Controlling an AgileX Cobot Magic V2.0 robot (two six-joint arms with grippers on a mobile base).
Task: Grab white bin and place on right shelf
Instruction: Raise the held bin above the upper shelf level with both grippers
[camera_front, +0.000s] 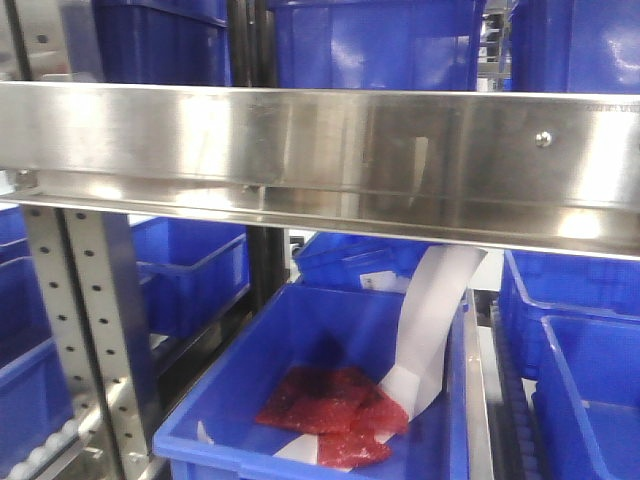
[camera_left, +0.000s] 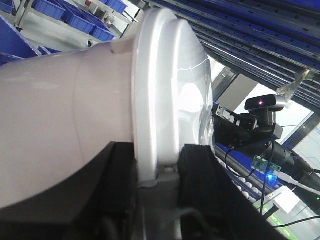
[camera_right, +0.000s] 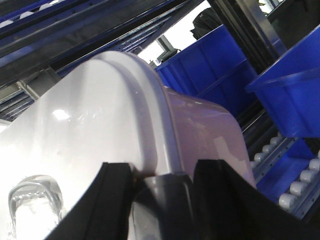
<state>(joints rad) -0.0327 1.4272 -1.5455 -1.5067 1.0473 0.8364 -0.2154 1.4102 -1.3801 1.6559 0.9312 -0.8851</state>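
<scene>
Left hand (camera_left: 159, 155) pinching lid rim of white bin (camera_left: 60, 125). Right hand (camera_right: 162, 172) pinching rim on far side. Bin held between my two hands, blue bins (camera_right: 215, 65) behind. Right shelf (camera_front: 320, 150) rail close ahead.

On my wrist feeds the white bin (camera_left: 65, 125) fills both views. It is a pale pinkish-beige tub with rounded corners, and its white lid (camera_left: 170, 85) is on, overhanging the body as a thick lip. It lies tilted across each frame. The left gripper (camera_left: 157, 165) has its black fingers either side of that lip at one end, and the right gripper (camera_right: 161, 182) sits the same way at the other. A clear moulded piece (camera_right: 30, 202), possibly a handle, sits on the lid top. On the front feed the right shelf (camera_front: 320, 150) is a broad, shiny steel rail running level across the frame, with perforated steel uprights (camera_front: 90, 320) below it at left.
</scene>
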